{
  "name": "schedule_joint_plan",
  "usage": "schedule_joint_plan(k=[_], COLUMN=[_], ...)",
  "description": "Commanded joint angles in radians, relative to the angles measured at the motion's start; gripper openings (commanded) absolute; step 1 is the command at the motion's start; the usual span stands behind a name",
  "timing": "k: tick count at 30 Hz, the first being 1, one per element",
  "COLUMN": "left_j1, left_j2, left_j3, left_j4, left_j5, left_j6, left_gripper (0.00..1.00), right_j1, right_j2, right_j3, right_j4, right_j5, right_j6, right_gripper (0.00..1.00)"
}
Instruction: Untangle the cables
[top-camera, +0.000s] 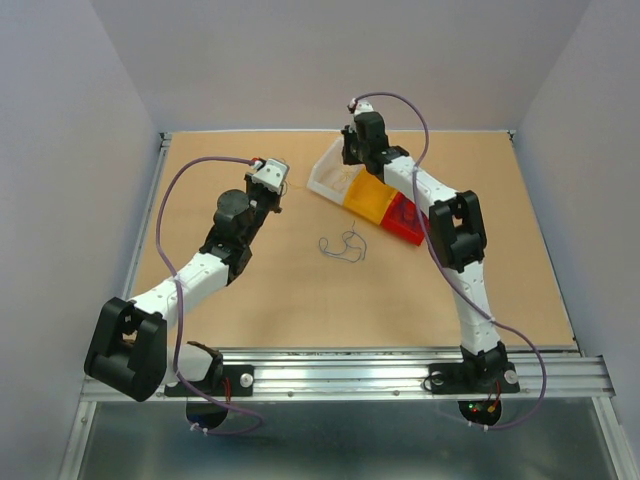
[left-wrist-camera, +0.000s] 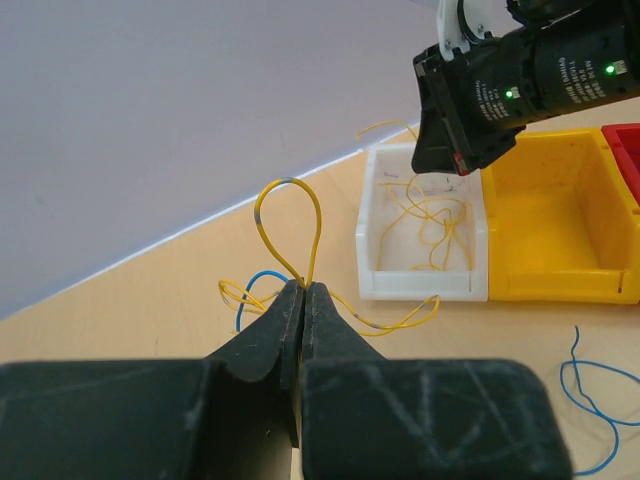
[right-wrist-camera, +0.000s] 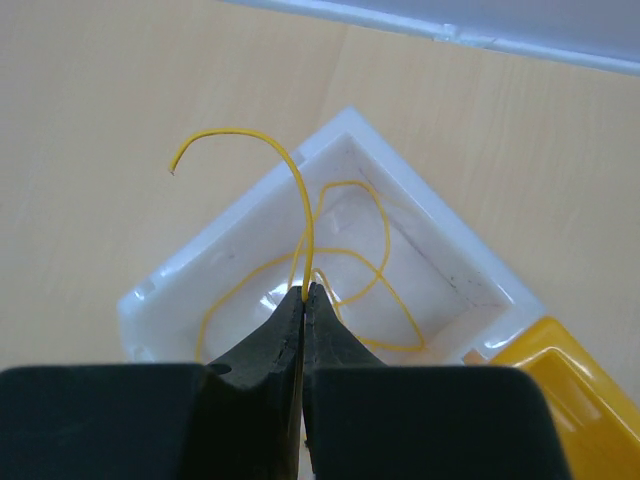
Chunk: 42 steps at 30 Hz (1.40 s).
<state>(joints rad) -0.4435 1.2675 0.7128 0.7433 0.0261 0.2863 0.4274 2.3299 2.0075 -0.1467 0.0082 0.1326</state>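
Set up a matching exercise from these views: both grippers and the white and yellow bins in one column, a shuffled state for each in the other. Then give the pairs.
1. left gripper
2. right gripper
3. white bin
4. yellow bin

A. loose yellow wires lie inside
B. fingers shut on a yellow wire, above the white bin
C. no wire inside
D. fingers shut on a looped yellow wire

Pairs: 1-D, 2-B, 3-A, 4-C
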Motion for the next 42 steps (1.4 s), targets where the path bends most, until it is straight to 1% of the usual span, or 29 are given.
schedule_joint_plan(k=[1,2,5,6,11,14,15,17,21,24,29,33,36,38,39,40,42], left_j1=[0.002,0.003,0.002,0.003,0.002,0.002,0.002,0.002,0.003,0.003,0.003,0.003,0.002,0.002,0.003,0.003,0.003], left_j2=[-0.023,-0.023,-0.026,-0.028,-0.031,-0.034,-0.034,-0.039,-0.053,-0.054,-0.042,-0.030,-0.030,-0.026,-0.026,-0.028,-0.028], left_j3=[0.007,0.007,0.007,0.005,0.005,0.005,0.007,0.004,-0.001,-0.001,0.002,0.005,0.007,0.007,0.008,0.007,0.007], left_j4=[0.059,0.056,0.054,0.054,0.056,0.054,0.054,0.054,0.054,0.054,0.054,0.053,0.053,0.053,0.053,0.053,0.053], left_j5=[0.008,0.008,0.006,0.006,0.011,0.011,0.011,0.009,0.011,0.012,0.017,0.017,0.015,0.014,0.011,0.008,0.008], left_j6=[0.007,0.007,0.007,0.005,0.005,0.005,0.005,0.004,0.002,0.002,0.001,0.002,0.002,0.005,0.004,0.007,0.007], left_gripper=[0.00,0.00,0.00,0.00,0.00,0.00,0.00,0.00,0.00,0.00,0.00,0.00,0.00,0.00,0.00,0.00,0.00], right_j1=[0.036,0.045,0.057,0.060,0.091,0.097,0.100,0.109,0.114,0.113,0.113,0.113,0.113,0.113,0.113,0.113,0.114], right_j2=[0.055,0.060,0.052,0.046,0.022,0.020,0.020,0.029,0.040,0.052,0.118,0.152,0.158,0.160,0.157,0.149,0.131], right_j3=[0.134,0.137,0.134,0.126,0.085,0.073,0.068,0.071,0.063,0.054,0.112,0.123,0.141,0.163,0.175,0.180,0.180], right_j4=[-0.123,-0.129,-0.143,-0.146,-0.146,-0.148,-0.151,-0.168,-0.209,-0.221,-0.228,-0.228,-0.229,-0.228,-0.226,-0.225,-0.223], right_j5=[0.078,0.120,0.206,0.223,0.312,0.377,0.406,0.475,0.554,0.572,0.553,0.588,0.599,0.599,0.602,0.605,0.627], right_j6=[0.159,0.207,0.274,0.318,0.432,0.541,0.603,0.674,0.780,0.876,0.900,0.935,0.931,0.895,0.883,0.863,0.843], right_gripper=[0.00,0.01,0.01,0.01,0.01,0.01,0.01,0.01,0.00,0.01,0.00,0.01,0.01,0.01,0.04,0.11,0.16])
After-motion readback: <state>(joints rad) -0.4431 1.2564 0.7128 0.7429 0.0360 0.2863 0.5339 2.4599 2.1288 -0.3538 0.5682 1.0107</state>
